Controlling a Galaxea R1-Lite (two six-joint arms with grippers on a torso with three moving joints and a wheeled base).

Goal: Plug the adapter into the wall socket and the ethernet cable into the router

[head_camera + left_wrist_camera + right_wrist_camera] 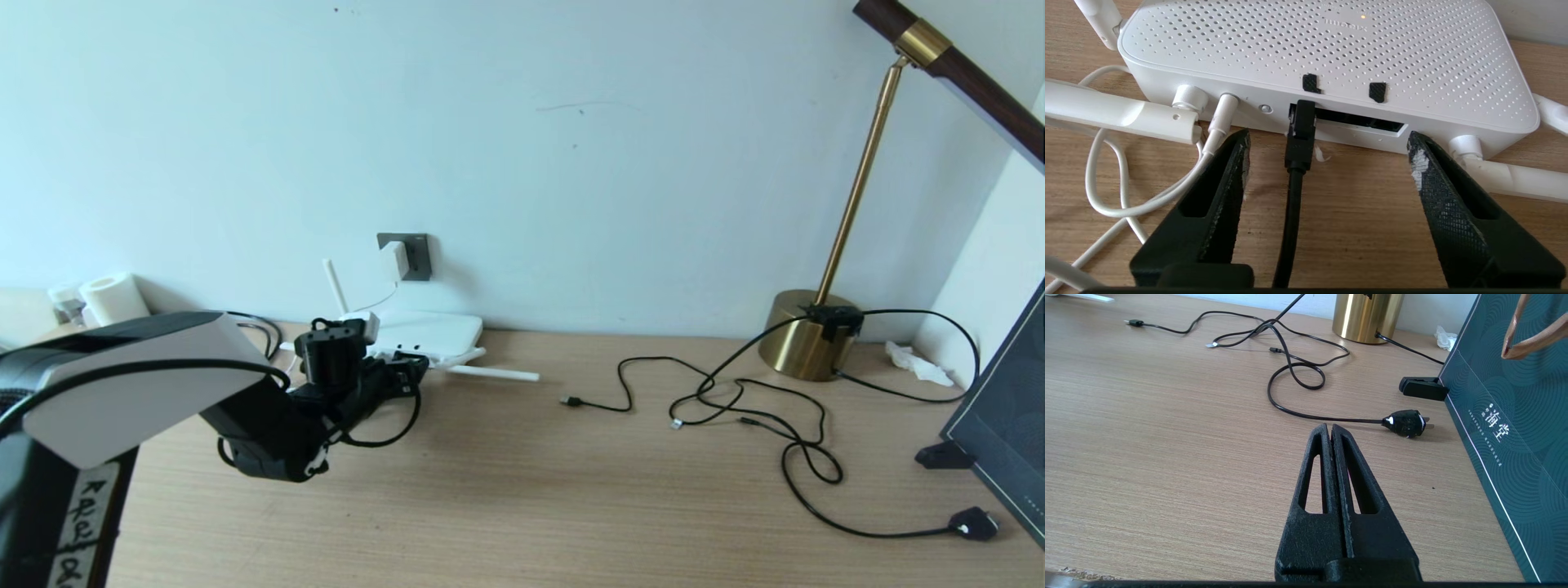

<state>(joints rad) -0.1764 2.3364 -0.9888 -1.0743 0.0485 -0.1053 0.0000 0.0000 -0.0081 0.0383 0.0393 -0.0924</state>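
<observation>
Router (1327,45) and ethernet cable (1294,192) are joined: in the left wrist view the cable's black plug sits in the dark port slot on the router's near edge, and the cable runs straight back between the fingers. The left tool (1327,143) stands wide, its two black fingers (1224,192) either side of the cable and clear of it, tips just short of the router's edge, gripping nothing. In the head view the left arm reaches low across the tabletop (531,490) from about 8 o'clock, its wrist nearly level and the tool aimed at the router at roughly 8 to 9 o'clock.

The adapter (394,260) is seated in the wall socket (416,255) on the pale wall just above the router, and its thin white cord (1167,192) loops down to a round jack on the router's edge. White antennas (490,372) splay out along the wood.

The right tool (1331,430) is pressed shut with nothing between its fingers, hanging low over bare wood near a black power plug (1404,422) and a dark green box (1506,416).

The tabletop is light wood grain against a plain wall. At 2 o'clock stands a brass lamp (808,335), with thin black cables (735,400) tangled from its base toward the middle.
</observation>
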